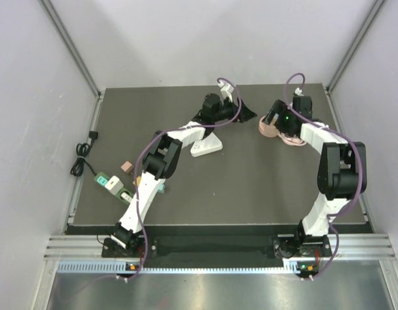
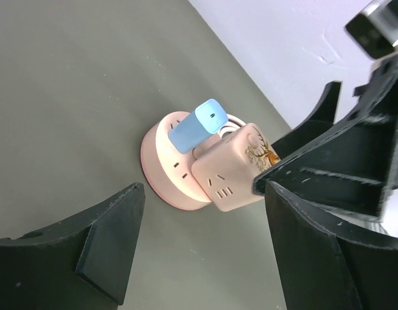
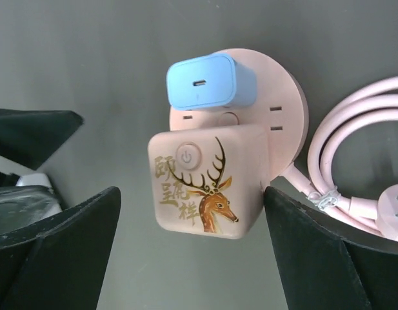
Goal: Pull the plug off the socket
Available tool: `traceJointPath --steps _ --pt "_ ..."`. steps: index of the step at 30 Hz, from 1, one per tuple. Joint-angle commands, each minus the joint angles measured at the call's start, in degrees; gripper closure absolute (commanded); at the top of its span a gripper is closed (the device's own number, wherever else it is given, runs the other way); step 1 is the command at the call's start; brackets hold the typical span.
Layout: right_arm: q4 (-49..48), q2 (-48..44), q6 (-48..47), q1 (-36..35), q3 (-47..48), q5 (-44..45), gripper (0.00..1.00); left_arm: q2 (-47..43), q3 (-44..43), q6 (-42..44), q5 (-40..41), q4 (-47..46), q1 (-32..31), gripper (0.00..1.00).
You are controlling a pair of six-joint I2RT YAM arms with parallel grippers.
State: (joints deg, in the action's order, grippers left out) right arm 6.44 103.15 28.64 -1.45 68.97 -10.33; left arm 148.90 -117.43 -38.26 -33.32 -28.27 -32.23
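The blue plug point(image 3: 210, 82) sits in the round pink socket point(image 3: 286, 97), at the upper centre of the right wrist view, just above the deer-printed cube point(image 3: 202, 184). From above, the socket lies at the mat's upper right. Both claws stand wide and hold nothing: the right claw point(image 3: 191, 213) straddles the cube, not the plug, and the left claw point(image 2: 202, 194) faces the socket from the side. I judge one claw should close on the plug's flat sides and pull straight along its axis while the other pins the socket. The plug's long axis rises out of the socket face, port end up, leaning upper right in the left wrist view.
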Motion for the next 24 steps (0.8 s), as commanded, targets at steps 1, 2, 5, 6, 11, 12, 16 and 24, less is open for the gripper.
traceJointPath --steps 1,2,5,6,11,12,16,24 --pt "-5.11 -4.71 3.52 -0.04 -0.93 -1.46 0.09 -3.53 -1.49 3.45 0.54 -0.29 -0.64 0.20" --pt "-9.03 -5.59 5.70 0.66 -2.16 -0.93 0.10 -4.31 -1.40 5.20 0.89 -0.21 -0.90 0.20" --pt "-18.87 -7.70 11.93 3.45 -7.17 -1.53 0.19 -6.42 -0.35 11.68 4.30 2.51 -3.27 0.17" --pt "-21.01 -7.70 13.01 3.91 -8.14 -2.58 0.22 -6.78 -0.35 13.54 5.71 5.04 -4.06 0.17" --pt "-31.01 -8.48 14.95 8.55 -13.93 -7.88 0.41 -7.75 -0.87 21.46 17.22 9.46 -9.07 0.16" --pt "-31.83 -9.37 15.04 9.79 -17.17 -5.34 0.42 -7.75 -0.96 22.00 19.41 9.81 -10.30 0.15" --pt "-30.34 -9.91 13.28 13.32 -19.48 -3.03 0.63 -6.70 -1.31 22.18 26.71 7.71 -12.50 0.15" --pt "-39.74 0.63 17.40 12.88 -19.75 -12.15 0.99 -1.60 -7.90 26.31 37.01 8.50 -16.46 0.14"
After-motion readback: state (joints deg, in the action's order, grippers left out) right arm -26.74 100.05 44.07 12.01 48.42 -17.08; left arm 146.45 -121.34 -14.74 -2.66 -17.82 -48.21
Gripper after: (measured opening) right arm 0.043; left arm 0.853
